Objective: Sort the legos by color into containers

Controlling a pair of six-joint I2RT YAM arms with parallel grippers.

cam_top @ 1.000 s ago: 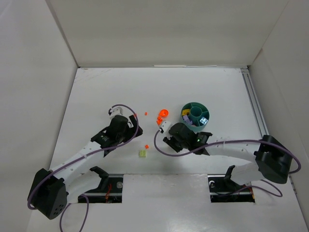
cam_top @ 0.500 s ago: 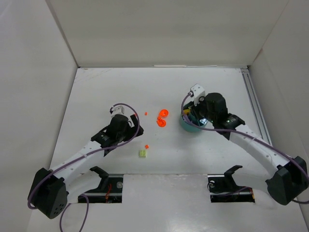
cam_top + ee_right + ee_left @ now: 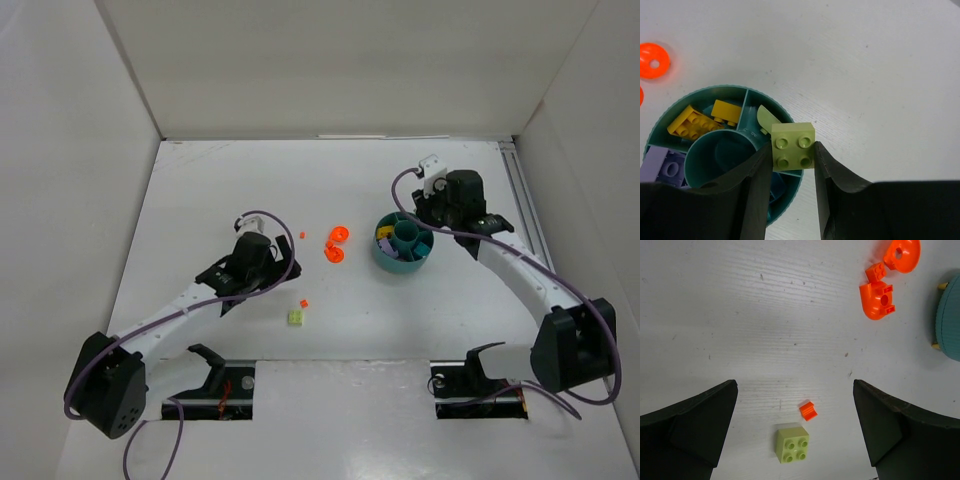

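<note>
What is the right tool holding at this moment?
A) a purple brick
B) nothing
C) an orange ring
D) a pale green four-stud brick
D: the right wrist view shows the right tool closed on a pale green brick above the teal dish.

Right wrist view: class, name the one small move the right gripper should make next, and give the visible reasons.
Likely nudge slightly inward, toward the middle of the dish, before releasing. The right gripper is shut on a pale yellow-green brick that overlaps the dish rim in this view, beside the compartment already holding a pale yellow-green piece.
</note>
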